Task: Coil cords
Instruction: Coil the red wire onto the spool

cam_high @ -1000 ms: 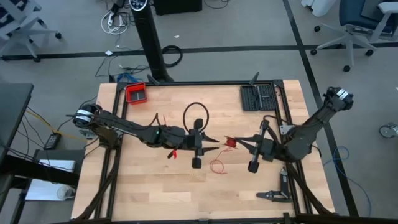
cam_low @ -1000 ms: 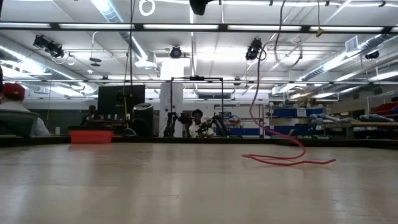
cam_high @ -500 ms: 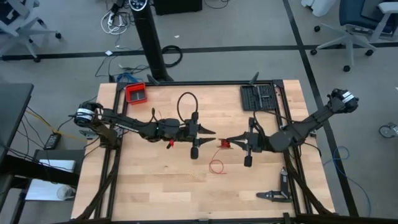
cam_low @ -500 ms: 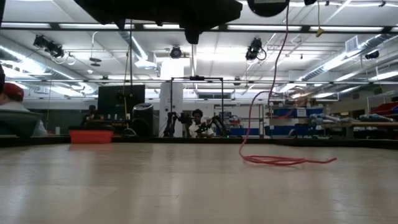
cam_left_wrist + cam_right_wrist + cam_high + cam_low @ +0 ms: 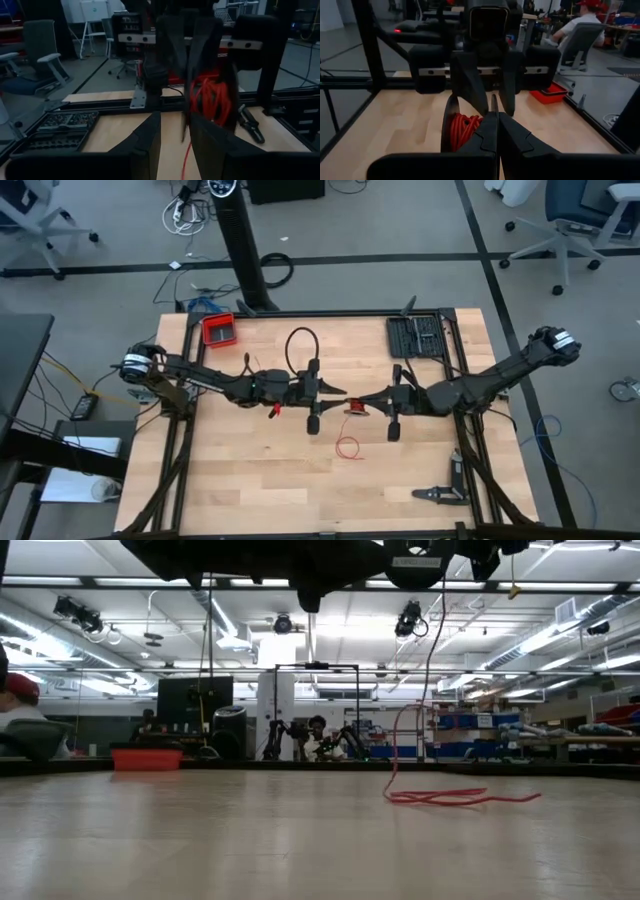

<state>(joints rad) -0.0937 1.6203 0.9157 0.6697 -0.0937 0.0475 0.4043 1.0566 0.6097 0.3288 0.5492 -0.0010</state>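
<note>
The thin red cord is partly wound into a small bundle (image 5: 356, 409) held above the table's middle. Its loose end (image 5: 347, 448) lies in loops on the wood, and one strand (image 5: 425, 670) rises from them to the bundle. My right gripper (image 5: 364, 402) is shut beside the bundle (image 5: 462, 131) and points level toward the table's left. My left gripper (image 5: 340, 392) faces it, level and open. In the right wrist view its two fingers (image 5: 470, 85) stand on either side of my right fingertips, with the bundle's edge between them. My right gripper carries the cord's wound bundle (image 5: 210, 100), which hangs against the side of its shut fingers (image 5: 187, 75), clear of the table. The fingers come level from the table's right. The exact place of contact is hidden by the fingers. One strand (image 5: 186, 157) hangs slack to the table.
A red tray (image 5: 219, 330) stands at the far left and a black parts tray (image 5: 416, 336) at the far right. A black cable loop (image 5: 300, 345) arches over my left arm. A dark tool (image 5: 440, 493) lies near the front right. A person (image 5: 20, 720) sits beyond the table.
My right gripper has sunk and gone toward the table's left, closing on my left gripper, and its wrist has rolled; the bundle went with it. My left gripper shifted toward the far edge, then kept still. The hanging strand now rises more steeply from the loops.
</note>
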